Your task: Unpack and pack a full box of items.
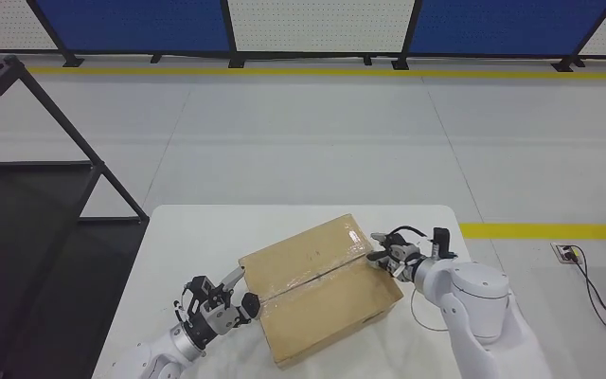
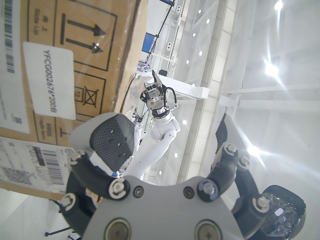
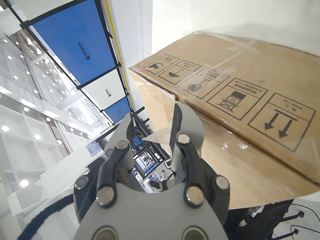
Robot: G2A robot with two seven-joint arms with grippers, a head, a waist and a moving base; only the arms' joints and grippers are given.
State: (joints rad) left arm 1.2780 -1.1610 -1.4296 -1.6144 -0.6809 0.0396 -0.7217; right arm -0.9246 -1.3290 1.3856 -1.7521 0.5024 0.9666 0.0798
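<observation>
Hiding contents: taped box (image 1: 317,289) w/ left end effector (image 1: 244,305) agape beside.

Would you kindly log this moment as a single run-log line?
box closed, taped, on table | left pincer open at one end | right pincer open at opposite corner, around loose tape end

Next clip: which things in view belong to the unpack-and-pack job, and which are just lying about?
Job:
- box, flaps shut, taped along the seam
- left pincer, open, at one end of the box
- right pincer, open, at the other end

Lying about:
- table, merely bearing the box
- black rack beside the table
- floor socket with its cable
- blue panels behind
</observation>
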